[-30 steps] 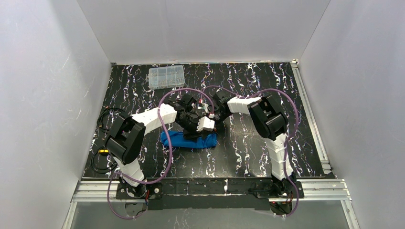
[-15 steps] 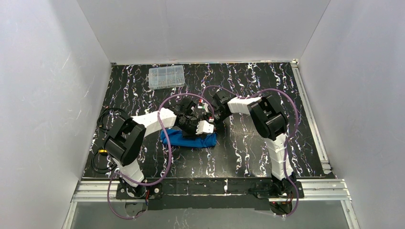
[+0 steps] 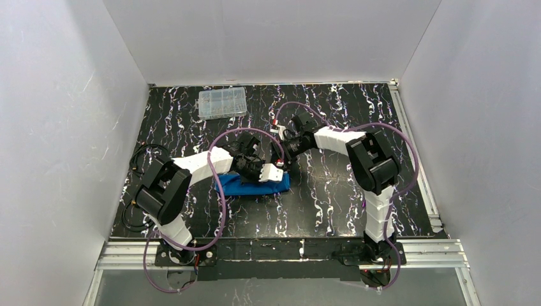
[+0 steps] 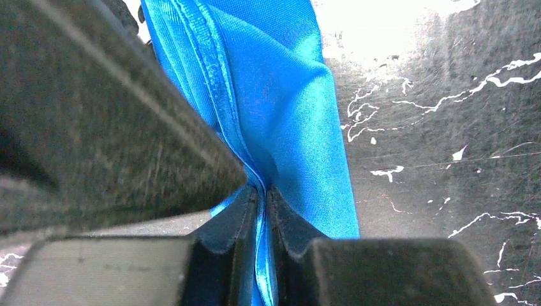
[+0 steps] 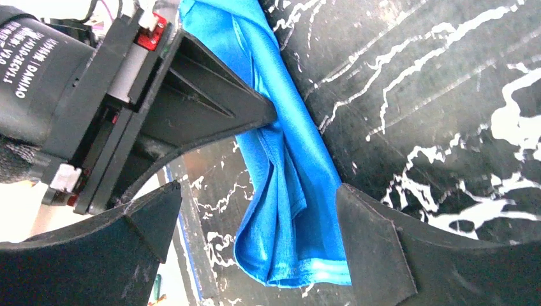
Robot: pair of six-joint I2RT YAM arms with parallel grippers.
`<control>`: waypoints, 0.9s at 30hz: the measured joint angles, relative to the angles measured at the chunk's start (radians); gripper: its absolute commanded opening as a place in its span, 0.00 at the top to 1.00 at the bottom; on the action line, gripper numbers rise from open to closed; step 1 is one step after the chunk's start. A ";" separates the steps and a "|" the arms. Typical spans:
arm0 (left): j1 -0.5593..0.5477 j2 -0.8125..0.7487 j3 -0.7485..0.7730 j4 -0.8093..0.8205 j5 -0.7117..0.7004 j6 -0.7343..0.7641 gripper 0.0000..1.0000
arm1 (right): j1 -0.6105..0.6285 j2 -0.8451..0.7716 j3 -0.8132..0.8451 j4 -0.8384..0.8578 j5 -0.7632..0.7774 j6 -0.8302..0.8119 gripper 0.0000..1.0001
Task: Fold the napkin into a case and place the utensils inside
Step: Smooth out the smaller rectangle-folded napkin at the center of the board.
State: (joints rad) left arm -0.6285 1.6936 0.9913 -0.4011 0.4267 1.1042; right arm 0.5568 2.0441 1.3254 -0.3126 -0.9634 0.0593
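Top external view: the bright blue napkin (image 3: 252, 186), bunched into a narrow, shiny strip, is seen mid-table on the black, white-veined table (image 3: 332, 191), well apart from a clear plastic compartment box (image 3: 222, 102) at the far left. A thin satin fold is pinched between the closed jaws of the left gripper (image 4: 263, 204). The right gripper (image 5: 258, 191) is spread wide, the strip's rumpled, hemmed end framed between its jaws.

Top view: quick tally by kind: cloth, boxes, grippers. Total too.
Blue napkin: 1
Clear compartment box: 1
Grippers: 2 (left gripper pinching the napkin, right gripper open)
Total: 4
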 measured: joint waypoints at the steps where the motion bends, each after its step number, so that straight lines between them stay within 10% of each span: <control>1: 0.000 0.000 0.000 0.001 0.000 0.000 0.92 | -0.002 -0.007 -0.005 0.000 0.019 0.002 0.01; 12: -0.002 0.000 -0.003 0.005 0.000 0.003 0.97 | -0.118 -0.337 -0.165 0.018 0.282 0.039 0.05; 15: -0.002 0.000 -0.003 0.005 0.000 0.003 0.97 | -0.124 -0.435 -0.253 0.109 0.257 0.082 0.30; 18: -0.002 0.000 -0.003 0.005 0.000 0.003 0.97 | -0.110 -0.485 -0.409 0.278 0.190 0.175 0.99; 27: -0.002 0.000 -0.003 0.005 -0.001 0.002 0.98 | -0.037 -0.500 -0.628 0.560 0.162 0.417 0.99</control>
State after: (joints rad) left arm -0.6304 1.6936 0.9878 -0.3962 0.4259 1.1065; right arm 0.5194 1.5436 0.6971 0.2470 -0.8013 0.4767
